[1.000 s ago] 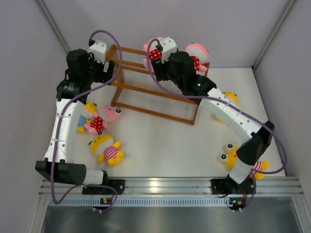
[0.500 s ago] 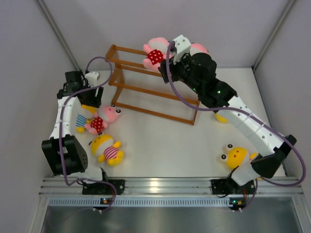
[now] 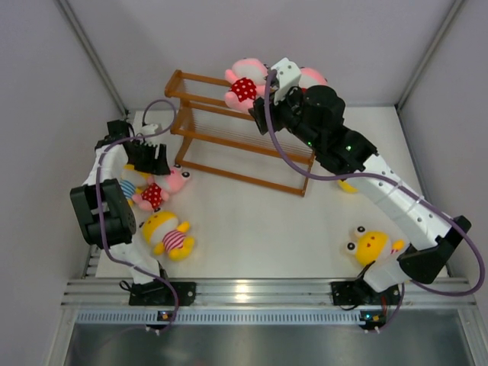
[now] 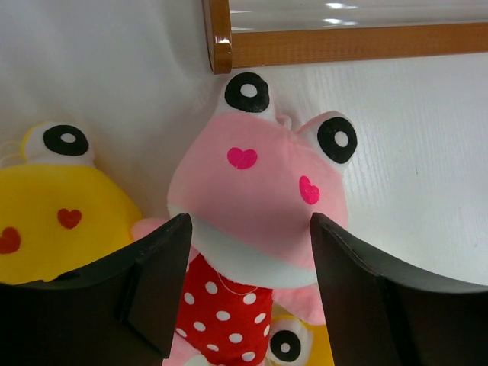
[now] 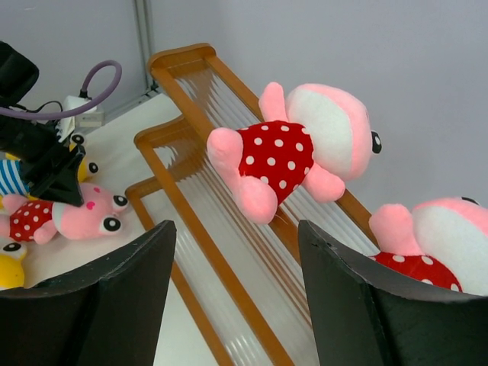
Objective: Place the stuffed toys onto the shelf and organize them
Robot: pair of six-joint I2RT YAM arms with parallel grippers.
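Yellow striped toy [image 3: 169, 235] loose on near counter [image 3: 259, 229]. Left gripper [image 4: 250, 229], fingers apart, straddles head of pink toy [image 4: 259, 191] lying on counter by shelf [image 3: 244, 145] foot. Pick step in hand; next move calls for lowering, closing on head. Far: right gripper [image 5: 236, 229] apart, empty, facing two pink toys [image 5: 293, 149] on top tier.

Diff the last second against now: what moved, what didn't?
Left pincer left the shelf's left end and swung down over the pink toy on the table, open. Right pincer rose a little at the shelf top, open, empty. Shelved pink toy, its pink neighbour and the red-striped yellow toy stayed put.
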